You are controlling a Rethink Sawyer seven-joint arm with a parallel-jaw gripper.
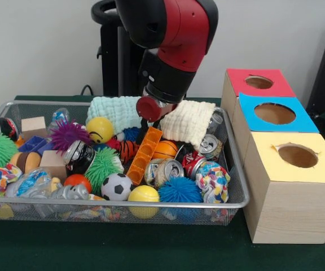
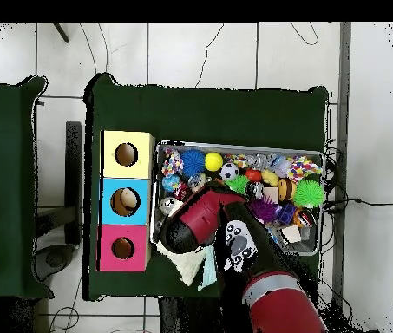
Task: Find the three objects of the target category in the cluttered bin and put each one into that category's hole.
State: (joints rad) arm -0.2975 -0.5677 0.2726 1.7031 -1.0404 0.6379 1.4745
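A wire mesh bin (image 1: 238,169) sits on a dark green table (image 1: 151,248), packed with small toys and crushed cans. A red and black robot arm (image 1: 171,45) reaches down over the far side of the bin, its lower end low among the clutter beside an upright orange plastic block (image 1: 144,155). The gripper itself is mostly hidden behind the arm's wrist in the front view and under the arm in the overhead view, so I cannot tell how far it is open or whether it holds anything.

Inside the bin, near the front rim, lie a soccer ball (image 1: 116,186), a yellow ball (image 1: 143,195) and a spiky blue ball (image 1: 179,191). A yellow smiley ball (image 1: 99,129) and a small basketball (image 1: 165,149) lie farther back. Crushed drink cans (image 1: 168,169) cluster at the end nearest the boxes (at least four show). Two pale cloths (image 1: 190,121) drape over the far rim.

Just beside the bin stands a row of three wooden boxes, each with a round hole on top: a red-topped box (image 1: 258,82), a blue-topped box (image 1: 274,113) and a yellow-topped box (image 1: 298,156). Nothing in the pictures shows which category is the target.
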